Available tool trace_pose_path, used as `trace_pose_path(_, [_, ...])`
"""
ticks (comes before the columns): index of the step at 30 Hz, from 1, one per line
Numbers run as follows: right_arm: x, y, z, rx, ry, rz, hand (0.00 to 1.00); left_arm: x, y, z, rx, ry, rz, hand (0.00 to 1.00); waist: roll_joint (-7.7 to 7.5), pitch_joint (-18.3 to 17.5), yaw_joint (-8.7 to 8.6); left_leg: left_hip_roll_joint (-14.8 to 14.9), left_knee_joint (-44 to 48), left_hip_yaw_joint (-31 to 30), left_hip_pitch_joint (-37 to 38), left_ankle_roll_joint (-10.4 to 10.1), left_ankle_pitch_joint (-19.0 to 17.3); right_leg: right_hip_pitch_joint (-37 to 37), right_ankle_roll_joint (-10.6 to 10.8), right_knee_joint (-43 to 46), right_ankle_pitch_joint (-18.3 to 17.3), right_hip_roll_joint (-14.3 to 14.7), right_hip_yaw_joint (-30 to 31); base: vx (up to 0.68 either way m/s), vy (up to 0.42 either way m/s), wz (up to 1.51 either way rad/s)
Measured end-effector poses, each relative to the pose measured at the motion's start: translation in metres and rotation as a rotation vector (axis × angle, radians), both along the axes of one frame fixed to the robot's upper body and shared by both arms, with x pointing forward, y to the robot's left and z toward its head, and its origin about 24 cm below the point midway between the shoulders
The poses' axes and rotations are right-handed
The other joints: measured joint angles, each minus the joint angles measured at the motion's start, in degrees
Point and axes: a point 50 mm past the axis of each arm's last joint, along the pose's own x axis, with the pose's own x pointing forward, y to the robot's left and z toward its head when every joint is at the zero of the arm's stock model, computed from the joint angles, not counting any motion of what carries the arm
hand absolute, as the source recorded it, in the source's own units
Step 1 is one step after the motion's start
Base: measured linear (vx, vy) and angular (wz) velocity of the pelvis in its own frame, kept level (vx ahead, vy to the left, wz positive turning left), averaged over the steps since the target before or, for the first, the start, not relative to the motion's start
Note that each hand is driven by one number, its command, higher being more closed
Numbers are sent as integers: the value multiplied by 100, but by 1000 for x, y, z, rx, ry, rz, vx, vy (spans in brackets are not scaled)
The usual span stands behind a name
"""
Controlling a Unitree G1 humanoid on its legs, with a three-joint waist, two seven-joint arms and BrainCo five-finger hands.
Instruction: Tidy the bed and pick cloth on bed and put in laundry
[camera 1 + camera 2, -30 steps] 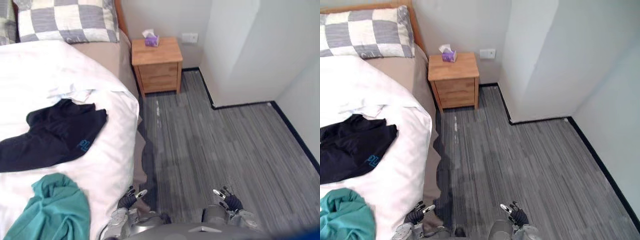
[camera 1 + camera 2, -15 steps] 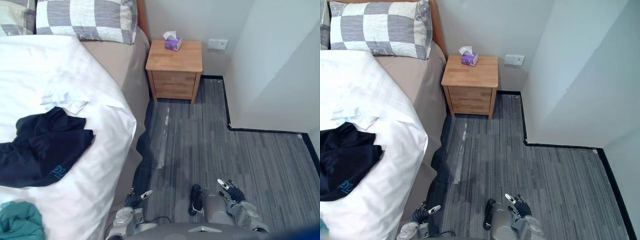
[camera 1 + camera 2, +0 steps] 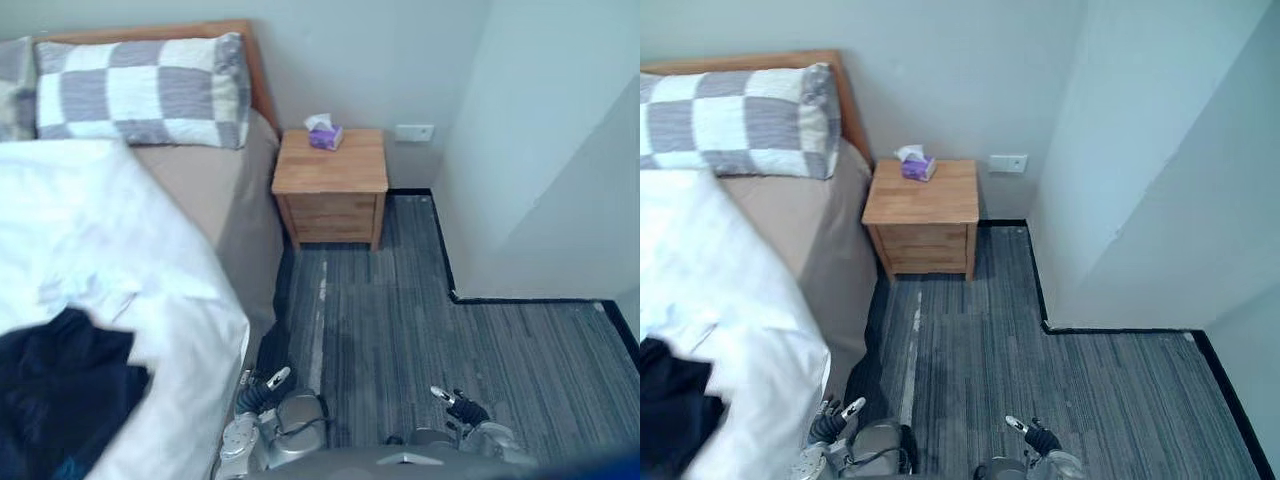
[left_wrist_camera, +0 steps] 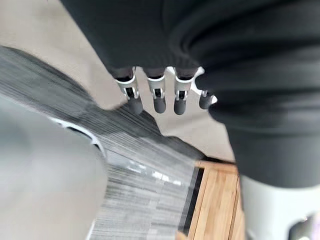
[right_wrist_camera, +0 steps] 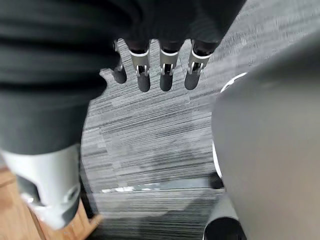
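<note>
Lower left: black cloth (image 3: 60,405) on white bed (image 3: 110,230), checked pillow (image 3: 140,90) upper left. Bottom centre: left hand (image 3: 254,396) by bed edge, fingers relaxed, empty. Nightstand (image 3: 331,190) upper centre. Lower right: right hand (image 3: 463,408), fingers straight, empty, above carpet (image 3: 480,340).

My left hand (image 3: 255,395) and right hand (image 3: 465,408) match: silver fingers (image 4: 159,97) ending in dark rounded tips, with small dark fittings along them. A dark ribbed cover (image 4: 235,55) wraps each back and wrist. My forearms (image 3: 238,442) are silver-grey.
</note>
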Motion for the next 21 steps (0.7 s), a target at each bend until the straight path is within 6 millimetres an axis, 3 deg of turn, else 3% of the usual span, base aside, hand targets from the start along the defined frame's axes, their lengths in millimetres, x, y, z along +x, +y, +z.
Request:
trace_pose_path(2, [2, 12, 0, 7, -9, 60, 0, 4, 5, 2, 15, -10, 0, 0, -191, -120, -44, -133, 57, 157, -49, 68, -128, 85, 135, -344, 154, -205, 18, 533, 209, -24])
trace_pose_path(5, [-3, 13, -1, -11, 10, 74, 0, 6, 5, 0, 3, 15, -5, 0, -254, -230, 13, -285, 85, 331, 99, 50, -209, 134, 251, -360, 574, -389, 175, 389, 171, -20])
trace_pose_path(7, [-3, 4, -1, -38, 8, 49, 0, 0, -1, -4, -14, 55, -21, 0, -133, -258, -15, -426, -521, 427, 703, 188, -523, -474, 320, 1283, 551, -496, 289, 321, 168, -24])
trace_pose_path(9, [0, 1, 1, -57, -16, 17, 0, -5, 5, -6, 17, 91, -68, 0, -215, -220, -66, -714, -887, 436, 1254, 335, -634, -1282, 393, 3328, 767, -830, 226, 334, 140, 4])
trace_pose_path(11, [4, 1, 2, -70, -38, 13, 0, -12, 5, -10, 31, 131, -111, 0, -229, -225, -235, -782, -1053, 288, 1798, 318, -703, -1510, 377, 4049, 446, -965, -17, 365, 64, 46])
trace_pose_path(13, [9, 0, 4, -85, -66, 16, 0, -9, 0, -10, 13, 123, -122, 0, -140, -235, -369, -635, -1320, 20, 2183, 309, -703, -1775, 309, 3516, 180, -834, -475, 290, -39, 74])
trace_pose_path(15, [13, -1, 5, -86, -77, 15, 0, -6, -3, -10, 0, 116, -123, 0, -92, -221, -426, -449, -1427, -272, 2267, 301, -701, -1945, 322, 2493, 198, -650, -595, 345, -138, 86])
trace_pose_path(17, [13, 0, 5, -83, -75, 16, 0, -3, -3, -9, -1, 108, -121, 0, -92, -220, -453, -272, -1410, -610, 2273, 238, -736, -1961, 295, 1188, 613, -421, -502, 321, -233, 92])
trace_pose_path(18, [11, 1, 4, -80, -74, 16, 0, -4, -1, -9, 1, 107, -107, 0, -152, -223, -452, -246, -1356, -840, 2239, 55, -838, -1840, 305, 226, 1145, -338, -224, 252, -241, 82])
trace_pose_path(19, [9, 3, 4, -73, -73, 10, 0, -5, 2, -9, 3, 108, -91, 0, -222, -222, -458, -274, -1302, -953, 2228, -120, -941, -1756, 368, -209, 1419, -372, -34, 316, -319, 107])
trace_pose_path(20, [12, -1, 5, -77, -89, -13, 0, -4, -2, -9, -24, 108, -52, 0, -95, -150, -440, -160, -1267, -1171, 2311, -297, -1130, -1598, 243, -69, 1715, -303, -162, 300, -296, 108])
trace_pose_path(21, [13, -6, 7, -90, -103, -13, 0, -2, -9, -9, -49, 91, -36, 0, 57, -147, -427, -53, -1174, -1173, 2246, -296, -1096, -1603, 181, 217, 1536, -293, -220, 284, -275, 108])
